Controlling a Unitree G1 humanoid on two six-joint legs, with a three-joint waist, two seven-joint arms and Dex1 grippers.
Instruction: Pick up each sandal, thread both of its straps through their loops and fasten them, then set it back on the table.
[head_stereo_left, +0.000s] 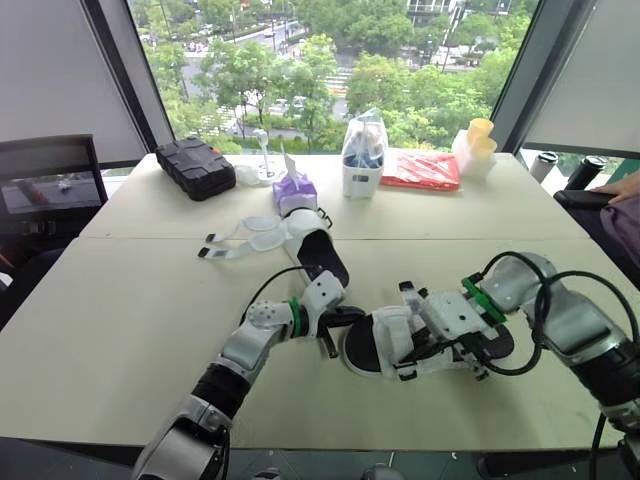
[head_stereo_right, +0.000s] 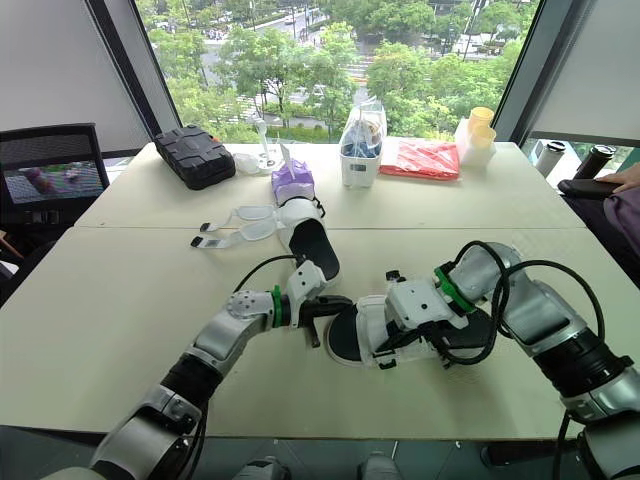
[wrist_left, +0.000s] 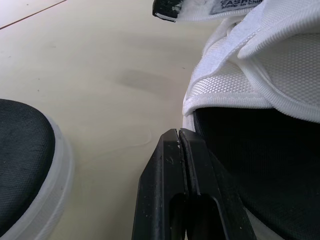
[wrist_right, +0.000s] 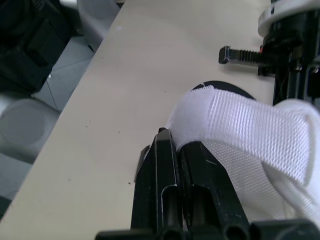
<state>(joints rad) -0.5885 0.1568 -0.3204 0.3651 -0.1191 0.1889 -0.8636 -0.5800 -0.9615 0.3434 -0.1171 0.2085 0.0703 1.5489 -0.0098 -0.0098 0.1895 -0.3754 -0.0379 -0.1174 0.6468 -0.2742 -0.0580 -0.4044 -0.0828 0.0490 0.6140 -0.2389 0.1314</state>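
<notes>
Half done at most: worked on near sandal, flat on table between tools. Found left tool closed tight, empty, beside it; right tool closed against white strap. Judged letting go of the strap next, right tool opening.

An office or meeting room on an upper floor; tall dark-framed windows look down on treetops and a street; two pale beige rectangular counters stand edge to edge, carrying a black ribbed plastic case, a purple tissue box and stacked yellow paper cups; a dark-framed screen glows at the left.
</notes>
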